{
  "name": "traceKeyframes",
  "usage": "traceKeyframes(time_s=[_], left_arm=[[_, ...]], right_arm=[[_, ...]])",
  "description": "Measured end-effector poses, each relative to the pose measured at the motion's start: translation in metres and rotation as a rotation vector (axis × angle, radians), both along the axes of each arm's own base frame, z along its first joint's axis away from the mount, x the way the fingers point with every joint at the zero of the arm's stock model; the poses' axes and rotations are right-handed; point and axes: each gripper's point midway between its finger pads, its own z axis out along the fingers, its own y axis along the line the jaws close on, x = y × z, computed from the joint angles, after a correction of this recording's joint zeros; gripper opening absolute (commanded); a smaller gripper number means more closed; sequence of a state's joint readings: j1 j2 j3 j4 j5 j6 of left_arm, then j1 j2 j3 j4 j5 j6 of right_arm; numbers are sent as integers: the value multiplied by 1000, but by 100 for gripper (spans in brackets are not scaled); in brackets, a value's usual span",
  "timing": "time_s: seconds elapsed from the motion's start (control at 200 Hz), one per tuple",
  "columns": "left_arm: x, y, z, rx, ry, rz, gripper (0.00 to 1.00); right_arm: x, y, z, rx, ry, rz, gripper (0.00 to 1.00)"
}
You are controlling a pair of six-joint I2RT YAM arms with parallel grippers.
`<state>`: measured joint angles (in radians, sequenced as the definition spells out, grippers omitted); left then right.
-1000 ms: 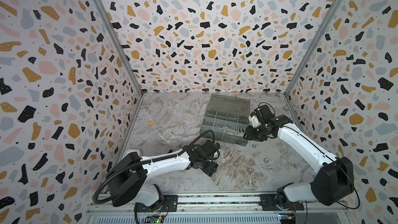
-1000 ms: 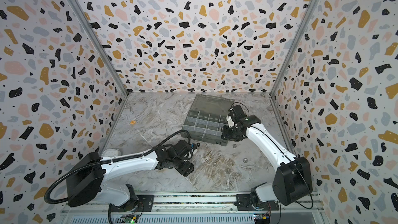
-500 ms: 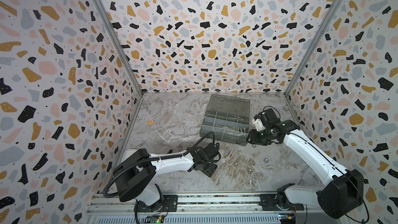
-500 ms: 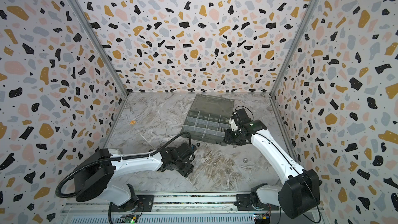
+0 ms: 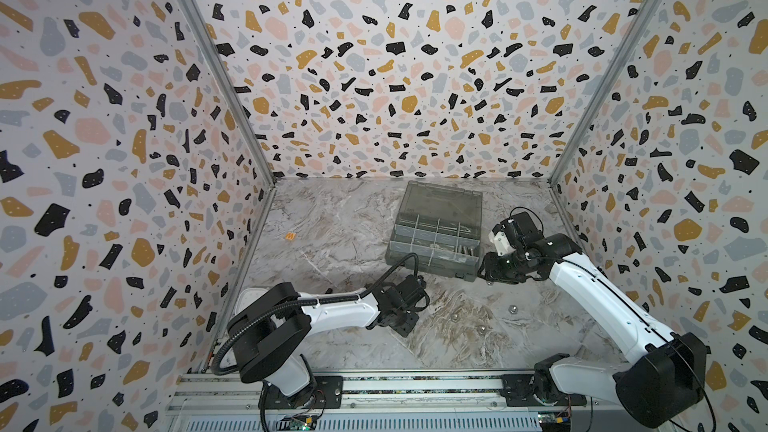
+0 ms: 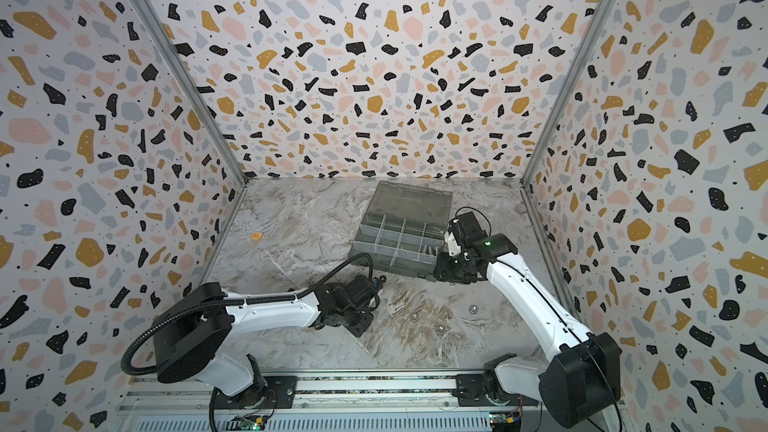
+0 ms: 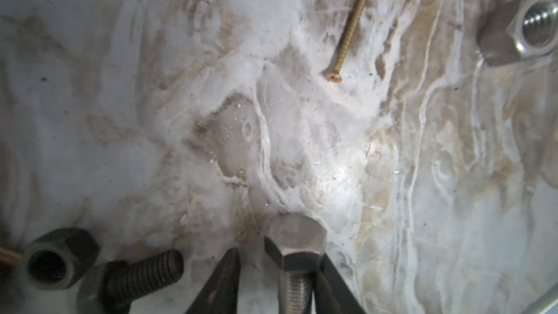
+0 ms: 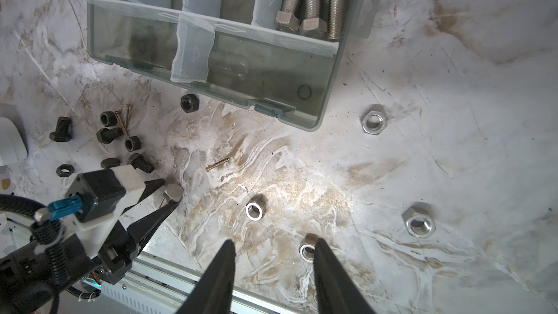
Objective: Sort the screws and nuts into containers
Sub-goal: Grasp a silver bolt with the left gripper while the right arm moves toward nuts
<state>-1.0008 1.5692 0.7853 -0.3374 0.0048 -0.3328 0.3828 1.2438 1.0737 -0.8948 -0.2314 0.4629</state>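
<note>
My left gripper [image 7: 279, 253] stands low on the table with a silver screw [image 7: 296, 246] between its jaws. One finger touches the screw and a gap shows on the other side. Black screws [image 8: 142, 163] and black nuts [image 8: 132, 143] lie beside it, and both top views show it [image 5: 407, 324] at front centre. The grey container holds silver screws [image 8: 312, 4] in a corner compartment. My right gripper [image 8: 274, 241] hangs open and empty off the box's front right corner [image 6: 442, 274]. Silver nuts [image 8: 308, 247] lie under it.
More silver nuts [image 8: 419, 222] are spread over the marble table toward the right wall. A thin brass screw [image 8: 218, 164] lies between the two grippers. The box lid [image 5: 440, 201] lies open at the back. An orange tag [image 5: 290, 236] lies far left.
The left gripper's jaws have narrowed around the silver screw. The right gripper has shifted slightly by the box's front right corner.
</note>
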Motion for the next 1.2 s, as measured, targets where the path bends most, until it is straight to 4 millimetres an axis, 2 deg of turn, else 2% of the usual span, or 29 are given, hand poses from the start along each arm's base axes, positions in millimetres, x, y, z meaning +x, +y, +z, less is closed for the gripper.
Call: traceKeyframes(time_s=[0.08,0.255,0.39,0.531,0.646,0.791,0.861,0.966,1.116,1.201], left_arm=[[-1,-2,0,-9,8,-5,25],[-6,-6,4,-17,35,-26,22],[-2,-17,20,-32,31,-51,22],[15,-41,52,-82,-17,-76,22],[36,-63,76,-114,-60,-96,22],[65,-77,90,-112,-87,-104,23],[73,-72,88,-99,-82,-98,23],[73,-57,79,-63,-59,-86,28],[47,-25,57,2,1,-89,42],[31,-5,53,24,26,-80,51]], right_arm=[[-1,-2,-1,-2,6,-6,45],[-2,-6,1,-3,9,-17,45],[0,-9,3,-1,3,-30,45],[5,-13,6,5,-8,-48,45],[10,-15,10,8,-17,-56,45],[21,-17,12,7,-26,-66,45],[25,-18,13,6,-29,-72,45],[29,-19,14,6,-33,-75,45],[28,-18,14,8,-31,-69,45],[28,-18,13,11,-31,-66,45]])
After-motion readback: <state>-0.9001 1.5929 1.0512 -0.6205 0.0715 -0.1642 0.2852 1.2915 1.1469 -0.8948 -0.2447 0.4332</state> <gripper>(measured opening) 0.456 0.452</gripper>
